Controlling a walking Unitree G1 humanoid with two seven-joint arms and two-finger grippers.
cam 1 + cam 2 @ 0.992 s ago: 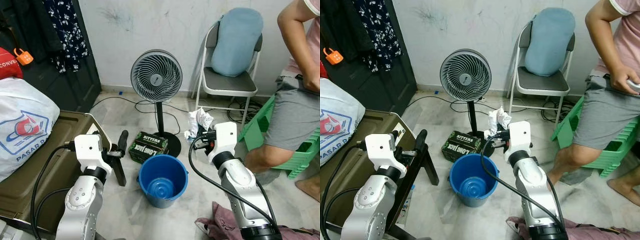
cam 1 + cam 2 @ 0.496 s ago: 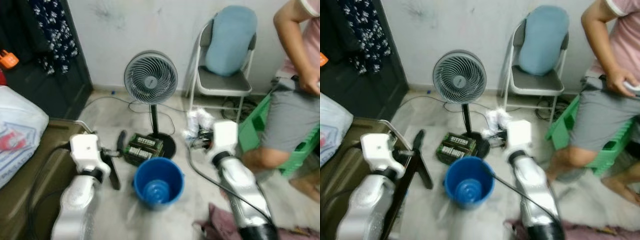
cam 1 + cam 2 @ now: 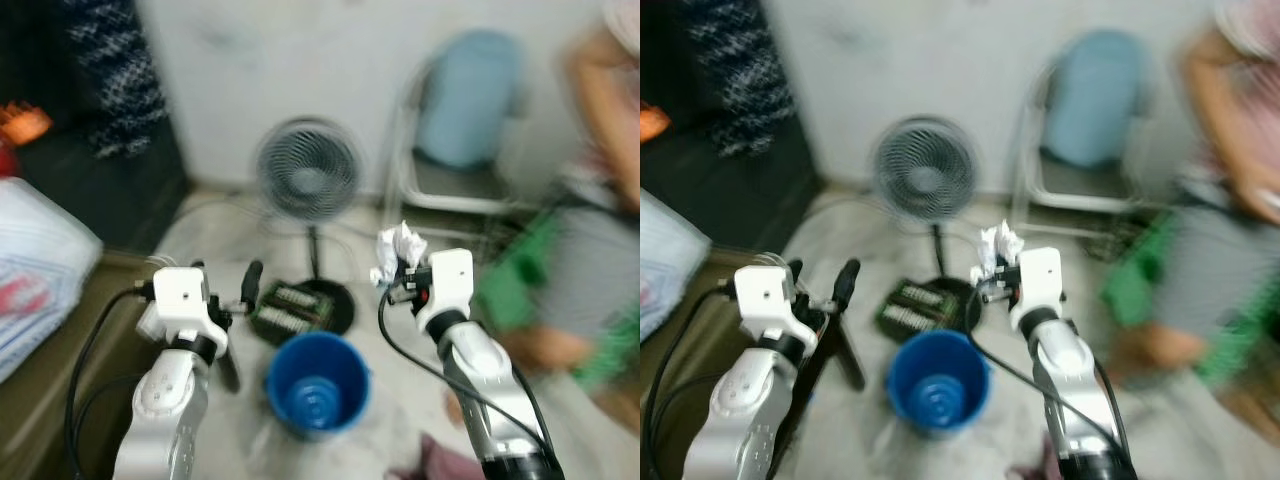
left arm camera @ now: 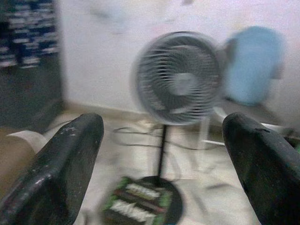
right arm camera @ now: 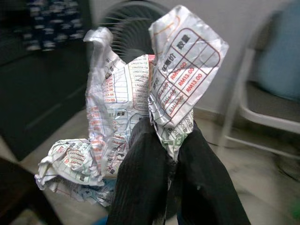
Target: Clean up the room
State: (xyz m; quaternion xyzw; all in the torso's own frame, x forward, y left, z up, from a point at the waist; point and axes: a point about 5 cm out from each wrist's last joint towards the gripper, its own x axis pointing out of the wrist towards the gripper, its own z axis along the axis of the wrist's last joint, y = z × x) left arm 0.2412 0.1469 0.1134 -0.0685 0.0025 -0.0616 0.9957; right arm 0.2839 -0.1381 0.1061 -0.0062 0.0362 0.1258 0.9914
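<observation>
My right gripper (image 5: 169, 176) is shut on a crumpled sheet of printed paper (image 5: 140, 103), held up above and to the right of the blue bucket (image 3: 317, 385). In the head views the crumpled paper (image 3: 398, 250) sticks out in front of my right wrist. The bucket stands on the floor between my arms and looks empty. My left gripper (image 4: 164, 159) is open, its two black fingers (image 4: 56, 173) spread wide with nothing between them, held left of the bucket.
A standing fan (image 3: 309, 180) is behind the bucket, with a green-labelled box (image 3: 288, 306) at its base. A folding chair with a blue cushion (image 3: 470, 100) is at the back right, a person (image 3: 600, 200) at the far right. A white bag (image 3: 40, 270) lies at left.
The head views have shifted and blurred, so the camera is moving. My right gripper has moved with the paper. The left arm has moved too.
</observation>
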